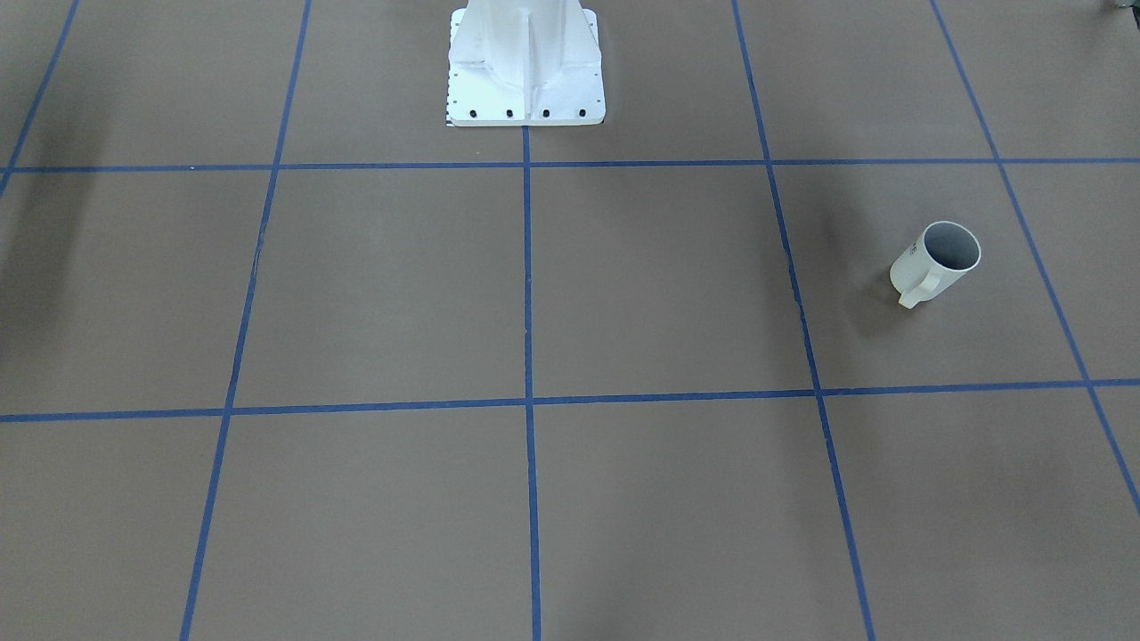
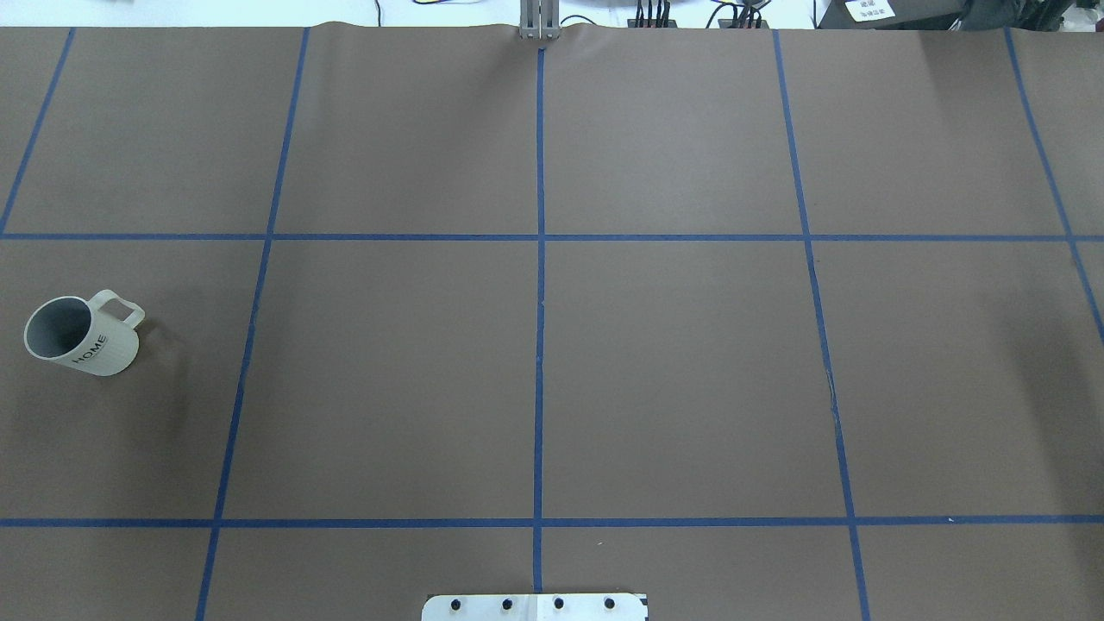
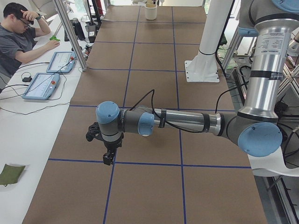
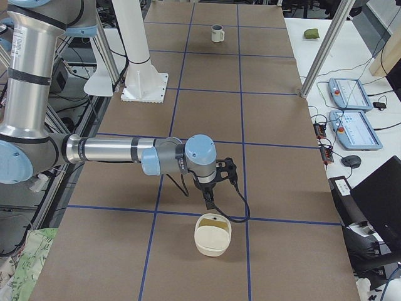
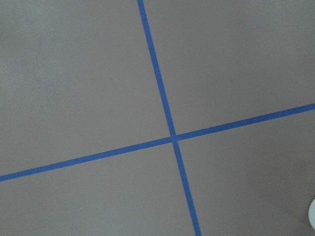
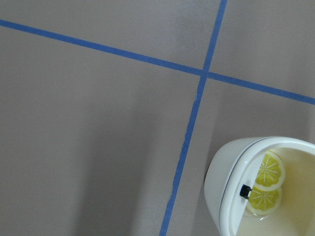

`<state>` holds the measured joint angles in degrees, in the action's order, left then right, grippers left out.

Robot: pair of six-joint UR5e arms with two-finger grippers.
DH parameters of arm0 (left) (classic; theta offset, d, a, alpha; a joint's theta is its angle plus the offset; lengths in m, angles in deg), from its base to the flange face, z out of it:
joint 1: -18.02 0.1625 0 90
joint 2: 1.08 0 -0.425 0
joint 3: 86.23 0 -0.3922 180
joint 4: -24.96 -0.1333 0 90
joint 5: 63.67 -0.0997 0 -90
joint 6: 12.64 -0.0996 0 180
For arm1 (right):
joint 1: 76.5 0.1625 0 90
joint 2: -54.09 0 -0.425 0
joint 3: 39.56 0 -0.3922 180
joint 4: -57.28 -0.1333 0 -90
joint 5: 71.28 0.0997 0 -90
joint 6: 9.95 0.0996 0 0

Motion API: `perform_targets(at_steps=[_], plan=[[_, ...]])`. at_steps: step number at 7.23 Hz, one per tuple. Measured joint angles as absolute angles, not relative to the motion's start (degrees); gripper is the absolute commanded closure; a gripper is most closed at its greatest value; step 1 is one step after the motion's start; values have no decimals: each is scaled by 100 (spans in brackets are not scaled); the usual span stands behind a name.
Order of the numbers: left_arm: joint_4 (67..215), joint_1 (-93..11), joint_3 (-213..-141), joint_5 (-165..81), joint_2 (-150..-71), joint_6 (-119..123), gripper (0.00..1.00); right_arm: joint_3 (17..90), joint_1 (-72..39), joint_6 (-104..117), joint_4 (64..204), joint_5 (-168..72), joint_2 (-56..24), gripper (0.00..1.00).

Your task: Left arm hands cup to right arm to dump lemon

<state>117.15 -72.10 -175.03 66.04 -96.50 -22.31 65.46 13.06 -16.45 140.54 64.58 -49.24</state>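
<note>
The cup point(image 2: 82, 336) stands upright on the brown table at the far left of the overhead view, "HOME" on its side. It also shows in the front-facing view point(image 1: 935, 263) and far off in the exterior right view point(image 4: 217, 32). Its grey inside shows no lemon. Two lemon slices point(image 6: 268, 182) lie in a white container point(image 6: 221, 196). My left gripper point(image 3: 108, 157) hangs above the table near its left end. My right gripper point(image 4: 208, 202) hangs just above that container point(image 4: 213, 235). I cannot tell whether either gripper is open or shut.
The white robot base point(image 2: 535, 606) sits at the table's near edge. Blue tape lines point(image 2: 539, 345) grid the table. A person point(image 3: 18, 37) sits beside tablets point(image 3: 42, 86) along the far side. A white sliver point(image 5: 312, 211) shows at the left wrist view's edge.
</note>
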Motion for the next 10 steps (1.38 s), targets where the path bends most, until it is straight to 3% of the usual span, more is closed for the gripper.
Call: perform_targets(at_steps=[5,10], plan=[[11784,-7210,-17535,6658,-9517,-1664,0,6516,1366,-1266,14269,6444,-4821,0],[11751,-7214,-17545,6666,-9456,-1660,0,6183,1368,-780,14565,6450,-3975,0]])
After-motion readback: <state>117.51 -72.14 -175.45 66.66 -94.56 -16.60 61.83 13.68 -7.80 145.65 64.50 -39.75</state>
